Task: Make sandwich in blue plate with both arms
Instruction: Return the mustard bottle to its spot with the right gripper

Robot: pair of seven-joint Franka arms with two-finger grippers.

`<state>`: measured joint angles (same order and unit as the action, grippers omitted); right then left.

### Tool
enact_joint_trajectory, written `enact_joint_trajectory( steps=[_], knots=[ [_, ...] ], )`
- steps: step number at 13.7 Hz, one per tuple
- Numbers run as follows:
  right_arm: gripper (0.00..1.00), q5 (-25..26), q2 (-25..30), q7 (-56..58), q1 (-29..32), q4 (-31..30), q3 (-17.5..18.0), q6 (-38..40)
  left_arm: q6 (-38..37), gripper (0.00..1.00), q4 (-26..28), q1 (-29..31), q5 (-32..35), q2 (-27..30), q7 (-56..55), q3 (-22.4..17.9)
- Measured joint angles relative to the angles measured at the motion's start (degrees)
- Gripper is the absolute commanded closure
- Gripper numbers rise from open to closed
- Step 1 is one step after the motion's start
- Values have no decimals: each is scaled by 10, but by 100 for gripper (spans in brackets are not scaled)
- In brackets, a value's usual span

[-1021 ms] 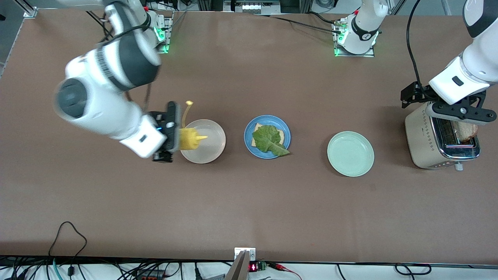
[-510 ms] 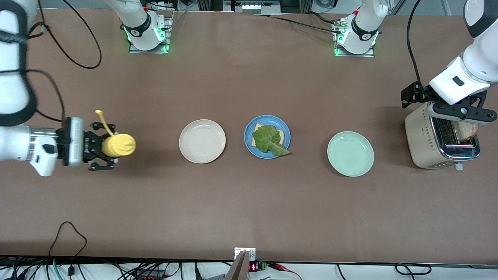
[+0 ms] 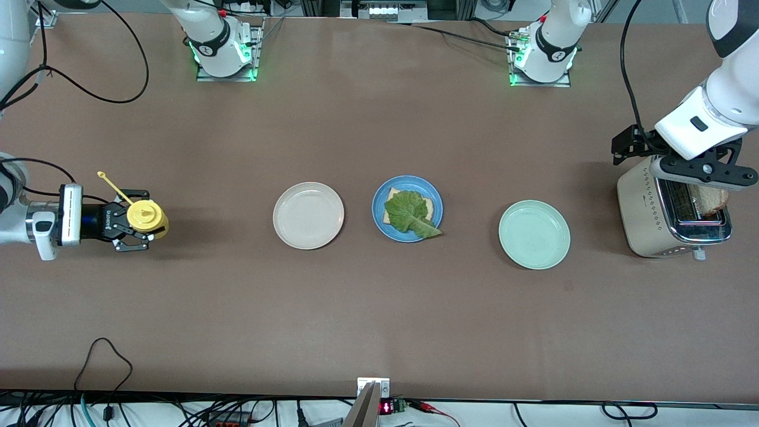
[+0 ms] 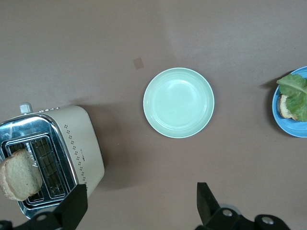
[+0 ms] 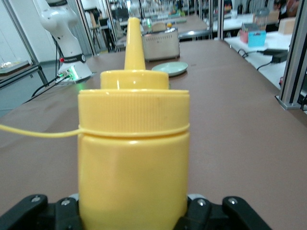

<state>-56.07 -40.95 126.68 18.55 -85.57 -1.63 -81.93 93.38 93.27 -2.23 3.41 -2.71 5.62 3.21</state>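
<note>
Front view: round glossy blue plate (image 3: 407, 208) at mid-worktop (image 3: 379, 308) carries 1 square toasted bread slice (image 3: 394, 200) under a crinkled green lettuce leaf (image 3: 409, 214); the top slice (image 3: 710, 200) sits in the beige toaster (image 3: 673, 214). Left pincer (image 3: 702, 172) hovers spread above it. Right pincer (image 3: 131, 220) pinches a yellow squeeze bottle (image 3: 147, 217) at the right arm's end. Sandwich judged half built.

Clamped in the right gripper (image 3: 134, 228), the yellow bottle (image 5: 134, 158) looks like smooth, slightly glossy plastic with a finely ribbed cap. Under the left gripper (image 4: 139, 211), whose matt black fingers (image 4: 205, 203) are spread, the toaster (image 4: 50, 155) has a polished chrome top and matt cream sides; the bread slice (image 4: 19, 175) in its slot looks rough and porous. Near it the green plate (image 4: 178, 102) is glossy and smooth, like the blue plate (image 3: 436, 198) holding a crinkled lettuce leaf (image 3: 408, 214). The table (image 3: 379, 308) is matt brown.
</note>
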Motion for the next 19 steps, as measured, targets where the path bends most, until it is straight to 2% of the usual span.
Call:
enact_joint_trajectory(
  steps=[5,9,11,12,14,15,17,19],
  knots=[
    [60,-37,-95,114,44,-1,1,28,0,0,0,0,0,0,0,0],
    [60,-47,-133,158,61,0,1,43,0,0,0,0,0,0,0,0],
    [55,-53,-144,164,71,0,1,50,0,0,0,0,0,0,0,0],
    [51,-55,-150,165,76,0,1,53,0,0,0,0,0,0,0,0],
    [36,-60,-160,169,85,0,2,61,0,0,0,0,0,0,0,0],
    [31,-60,-161,170,87,1,2,63,0,0,0,0,0,0,0,0],
    [0,-60,-161,170,91,5,1,63,0,0,0,0,0,0,0,0],
    [0,-56,-160,170,93,13,-1,64,0,0,0,0,0,0,0,0]
  ],
)
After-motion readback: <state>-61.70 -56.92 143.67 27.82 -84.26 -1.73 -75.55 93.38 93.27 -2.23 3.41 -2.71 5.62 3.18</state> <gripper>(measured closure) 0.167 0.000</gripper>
